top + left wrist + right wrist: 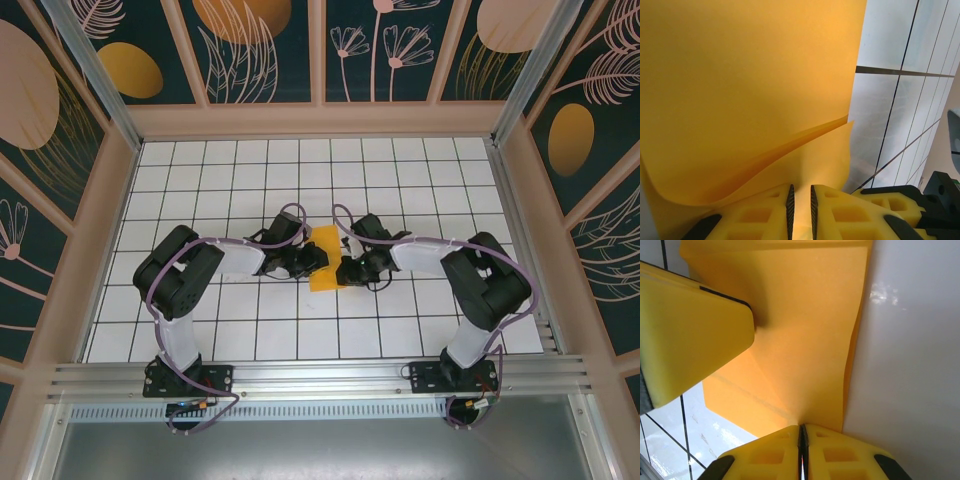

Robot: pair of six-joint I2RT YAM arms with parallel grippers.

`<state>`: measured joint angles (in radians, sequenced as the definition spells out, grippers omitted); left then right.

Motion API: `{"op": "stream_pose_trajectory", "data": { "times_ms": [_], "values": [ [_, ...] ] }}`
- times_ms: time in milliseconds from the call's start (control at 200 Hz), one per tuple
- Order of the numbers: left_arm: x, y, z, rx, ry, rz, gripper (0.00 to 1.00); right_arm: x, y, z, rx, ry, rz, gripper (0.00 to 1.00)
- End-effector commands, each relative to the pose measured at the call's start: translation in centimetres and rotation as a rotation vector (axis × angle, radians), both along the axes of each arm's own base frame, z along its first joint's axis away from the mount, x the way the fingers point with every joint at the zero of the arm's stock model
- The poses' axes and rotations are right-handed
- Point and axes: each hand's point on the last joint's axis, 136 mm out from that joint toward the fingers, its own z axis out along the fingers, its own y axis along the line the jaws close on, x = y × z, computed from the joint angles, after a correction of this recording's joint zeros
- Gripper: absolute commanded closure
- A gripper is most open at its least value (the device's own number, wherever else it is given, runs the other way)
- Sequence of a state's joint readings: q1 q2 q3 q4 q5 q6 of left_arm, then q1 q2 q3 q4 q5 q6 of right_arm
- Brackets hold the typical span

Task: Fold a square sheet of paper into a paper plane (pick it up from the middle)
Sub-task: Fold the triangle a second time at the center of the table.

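The square sheet of paper (pixel 327 262) is orange-yellow and lies folded into layers on the middle of the white grid table, between both grippers. My left gripper (pixel 316 259) holds its left side. In the left wrist view the paper (pixel 750 75) curves up in two layers, and one layer runs down between the nearly closed jaws of my left gripper (pixel 801 189). My right gripper (pixel 346 270) pinches the right side. In the right wrist view it (pixel 802 427) is shut tight on a creased corner of the paper (pixel 800 340), with a left fingertip (pixel 695 335) pressing the sheet from the upper left.
The white grid table (pixel 250 170) lies inside a wooden frame with dark floral panels (pixel 260 50) at the back and sides. An aluminium rail (pixel 320 378) carries the two arm bases along the near edge.
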<state>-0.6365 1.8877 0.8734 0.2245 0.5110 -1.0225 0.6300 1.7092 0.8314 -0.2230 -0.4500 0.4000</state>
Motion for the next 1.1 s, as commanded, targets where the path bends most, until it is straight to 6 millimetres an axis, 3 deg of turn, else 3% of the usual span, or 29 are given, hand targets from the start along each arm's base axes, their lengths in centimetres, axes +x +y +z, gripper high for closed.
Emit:
{"op": "stream_pose_trajectory", "data": {
  "times_ms": [0, 165, 335, 425, 686, 1096],
  "values": [
    [-1.6, 3.6, -4.3, 0.178, 0.092, 0.066, 0.80, -3.7, -3.0, -2.6, -0.095, 0.112, 0.014, 0.87],
    [-1.7, 3.7, -4.5, 0.185, 0.092, 0.070, 0.80, -4.3, -3.5, -1.4, -0.052, 0.104, 0.002, 0.87],
    [-1.6, 3.6, -4.4, 0.176, 0.091, 0.068, 0.80, -0.9, -0.9, 3.6, 0.083, -0.025, -0.034, 0.90],
    [-1.5, 3.4, -4.2, 0.170, 0.087, 0.065, 0.80, 0.5, 0.0, 4.8, 0.113, -0.065, -0.040, 0.90],
    [-1.4, 3.1, -3.9, 0.155, 0.080, 0.057, 0.80, 1.5, 1.1, 2.5, 0.088, -0.020, -0.042, 0.90],
    [-0.6, 2.4, -2.6, 0.136, 0.036, 0.024, 0.80, -0.7, -1.7, -1.4, -0.043, 0.055, -0.056, 0.91]
  ]
}}
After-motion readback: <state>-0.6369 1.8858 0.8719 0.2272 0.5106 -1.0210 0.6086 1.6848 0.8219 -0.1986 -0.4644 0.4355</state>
